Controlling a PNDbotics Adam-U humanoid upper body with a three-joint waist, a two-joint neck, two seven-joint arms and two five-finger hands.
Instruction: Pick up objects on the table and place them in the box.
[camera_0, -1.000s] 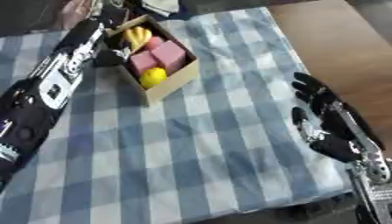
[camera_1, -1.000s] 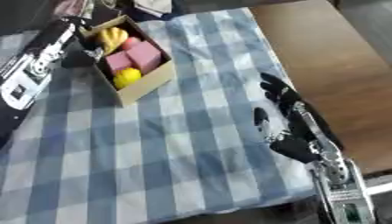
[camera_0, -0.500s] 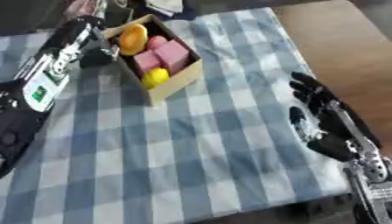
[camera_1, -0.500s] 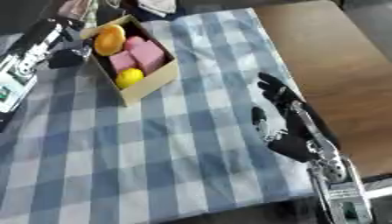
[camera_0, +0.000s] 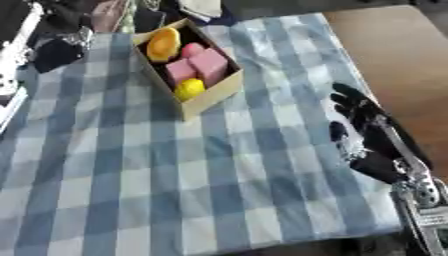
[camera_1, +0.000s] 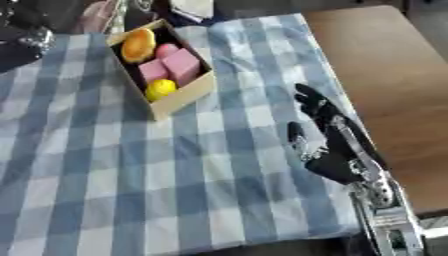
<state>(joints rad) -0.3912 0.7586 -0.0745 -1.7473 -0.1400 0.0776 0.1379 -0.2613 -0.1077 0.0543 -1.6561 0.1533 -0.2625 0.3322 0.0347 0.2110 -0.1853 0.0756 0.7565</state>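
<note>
1. Brown table (camera_1: 385, 65), bare wood showing at the right, far side dim and cluttered.
2. Blue-and-white checked cloth (camera_0: 175, 175) spread over most of the table, askew in both views, its right edge just beside the bare wood.
3. Left arm (camera_0: 16, 55), black with white markings, entering along the upper left edge above the cloth; left hand (camera_0: 57, 52) seen only as a dark shape near the far left corner of the cloth, well apart from the box; cannot tell whether fingers are straight or curled, nor whether anything is held.
4. Right hand (camera_1: 328, 142), black, held above the right edge of the cloth, fingers up and spread toward the far side, thumb off to the left, holding nothing; silver wrist (camera_1: 385, 210) running down to the lower right corner.
5. Cardboard box (camera_0: 214, 95), open-topped, standing on the far part of the cloth, turned at an angle to the checks, one corner pointing nearest.
6. Inside the box, packed close together:
   - Orange piece (camera_0: 164, 44), rounded and elongated, at the far end, leaning on the far wall.
   - Larger pink block (camera_0: 213, 66) along the right wall, touching the smaller one.
   - Smaller pink block (camera_0: 181, 72) left of it, mid-box.
   - Red round thing (camera_0: 192, 49) between the orange piece and the pink blocks, partly hidden.
   - Yellow round thing (camera_0: 189, 89) at the near end, against the near wall.
</note>
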